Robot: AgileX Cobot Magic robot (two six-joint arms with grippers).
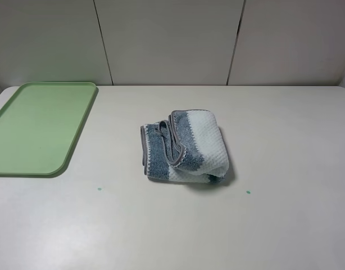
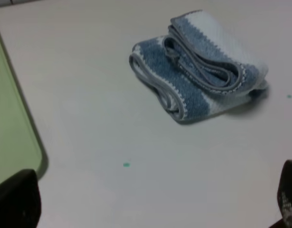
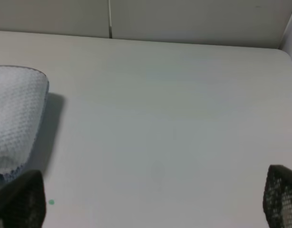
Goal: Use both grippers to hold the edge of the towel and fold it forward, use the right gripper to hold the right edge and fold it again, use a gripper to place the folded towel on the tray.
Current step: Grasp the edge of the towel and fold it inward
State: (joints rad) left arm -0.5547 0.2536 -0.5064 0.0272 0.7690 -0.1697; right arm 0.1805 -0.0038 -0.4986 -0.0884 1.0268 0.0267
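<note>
We note the towel [image 1: 184,147] folded up in the middle of the tabletop [image 1: 285,169], within both arms' reach; tray [image 1: 37,126] at its ten o'clock. Left claw [image 2: 150,202] and right claw [image 3: 150,194] gape wide, empty, off the towel, ready for its edges.

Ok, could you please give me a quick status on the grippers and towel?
Left gripper, right gripper open, empty. Towel folded up, not on tray. Nothing between them.

nubby terry-cloth towel [image 1: 184,147], smooth matt plastic tray [image 1: 37,128], smooth matt table [image 1: 285,140]
</note>
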